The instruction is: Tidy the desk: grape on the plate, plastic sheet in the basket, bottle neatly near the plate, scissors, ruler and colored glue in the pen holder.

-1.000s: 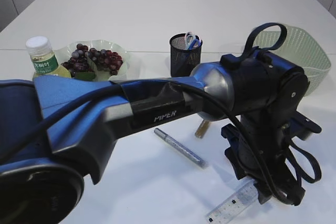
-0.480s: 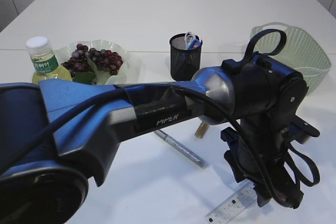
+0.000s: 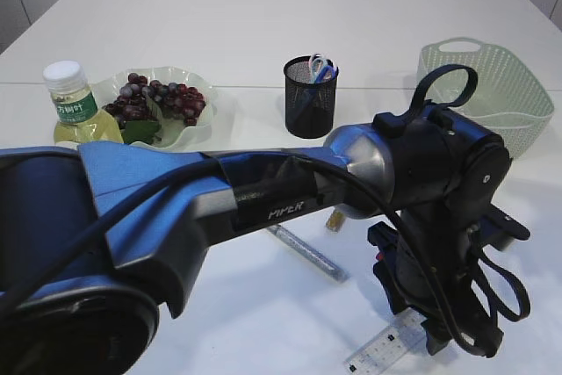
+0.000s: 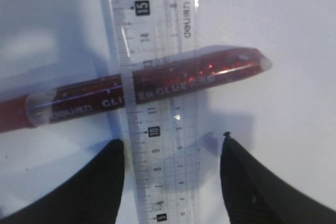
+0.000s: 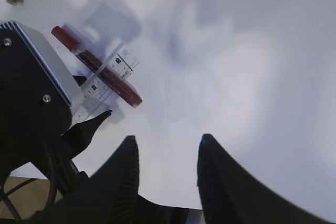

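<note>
Left gripper (image 4: pixel 170 153) open, empty, straddling ruler (image 4: pixel 157 129); red glue pen (image 4: pixel 142 90) lies across it. Right gripper (image 5: pixel 165 153) open, empty. Silver pen (image 3: pixel 307 254) left of them. Left arm has dropped lower.

White table (image 3: pixel 263 24) carries plate (image 3: pixel 198 125), bottle (image 3: pixel 75 103), pen holder (image 3: pixel 310 98), basket (image 3: pixel 492 85), ruler (image 4: pixel 157 129) (w/ red glue (image 4: pixel 157 87) across it).

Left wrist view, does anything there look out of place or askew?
Yes. The clear plastic ruler lies across a red glitter glue pen, so the two cross. The left gripper straddles the ruler with open jaws.
</note>
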Controlling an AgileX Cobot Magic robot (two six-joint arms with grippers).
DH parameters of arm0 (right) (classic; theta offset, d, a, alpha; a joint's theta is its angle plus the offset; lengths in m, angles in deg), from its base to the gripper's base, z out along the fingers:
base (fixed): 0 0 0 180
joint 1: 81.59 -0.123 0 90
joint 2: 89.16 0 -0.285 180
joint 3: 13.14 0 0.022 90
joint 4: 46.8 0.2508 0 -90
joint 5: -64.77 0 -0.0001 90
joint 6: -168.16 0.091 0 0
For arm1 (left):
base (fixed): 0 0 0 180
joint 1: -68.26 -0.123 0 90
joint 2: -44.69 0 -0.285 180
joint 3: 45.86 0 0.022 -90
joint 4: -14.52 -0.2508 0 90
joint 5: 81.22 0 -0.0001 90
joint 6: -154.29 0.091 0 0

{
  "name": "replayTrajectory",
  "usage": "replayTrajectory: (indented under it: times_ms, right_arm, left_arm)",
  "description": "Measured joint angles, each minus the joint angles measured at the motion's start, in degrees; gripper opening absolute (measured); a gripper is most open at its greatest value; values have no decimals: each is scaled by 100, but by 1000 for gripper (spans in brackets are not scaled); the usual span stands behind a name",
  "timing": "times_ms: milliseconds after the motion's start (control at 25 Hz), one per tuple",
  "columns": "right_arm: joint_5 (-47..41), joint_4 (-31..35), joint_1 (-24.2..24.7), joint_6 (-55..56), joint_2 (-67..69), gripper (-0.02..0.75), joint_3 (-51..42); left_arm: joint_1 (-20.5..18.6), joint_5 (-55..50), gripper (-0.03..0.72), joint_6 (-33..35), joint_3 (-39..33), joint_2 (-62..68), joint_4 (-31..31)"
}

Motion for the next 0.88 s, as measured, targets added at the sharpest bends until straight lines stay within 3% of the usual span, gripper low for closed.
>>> replayTrajectory:
  times_ms: [400, 640, 880]
  right_arm:
    - [0, 0, 0, 0, 0, 309, 0]
    - [0, 0, 0, 0, 0, 309, 0]
    - [0, 0, 0, -4, 0, 309, 0]
  left_arm:
    - [0, 11, 424, 0, 31, 49, 10]
    - [0, 11, 280, 0, 31, 53, 0]
    - [0, 11, 263, 0, 31, 53, 0]
